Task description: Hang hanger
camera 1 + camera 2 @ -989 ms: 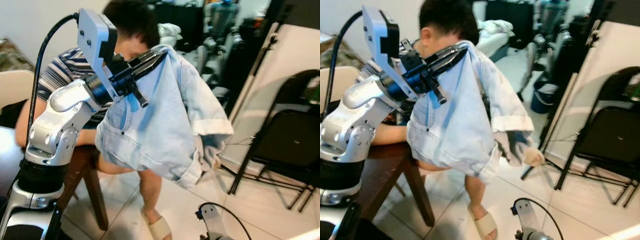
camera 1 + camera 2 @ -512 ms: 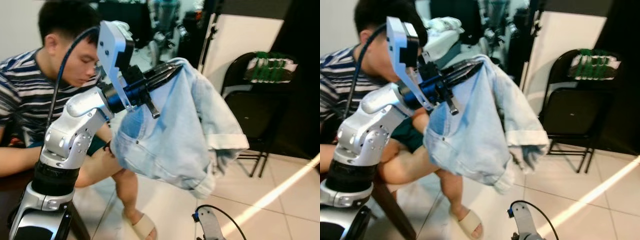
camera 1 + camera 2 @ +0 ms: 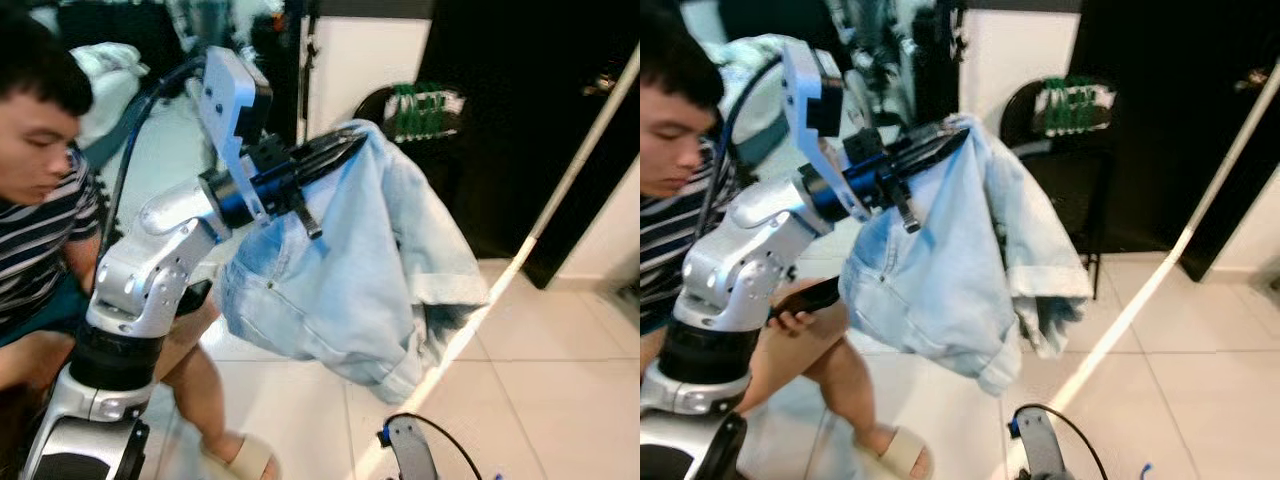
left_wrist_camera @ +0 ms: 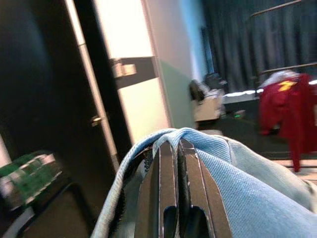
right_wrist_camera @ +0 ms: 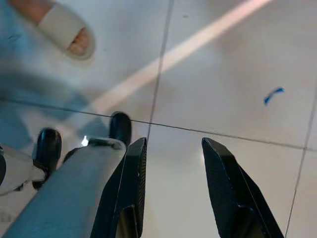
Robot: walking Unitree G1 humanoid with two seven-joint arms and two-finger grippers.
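The left gripper (image 3: pixel 335 155), fingers clamped together on the waist of a pair of pale blue denim shorts (image 3: pixel 350 270), carries it raised. It should stay level until a rail appears. The right gripper (image 5: pixel 171 166) hangs spread over the floor.

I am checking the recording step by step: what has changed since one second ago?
The view has swung from the person at the table toward a dark doorway and black chair, so the camera turned. The left pincer stays shut on the denim garment, held up as before. The right pincer hangs open over the floor.
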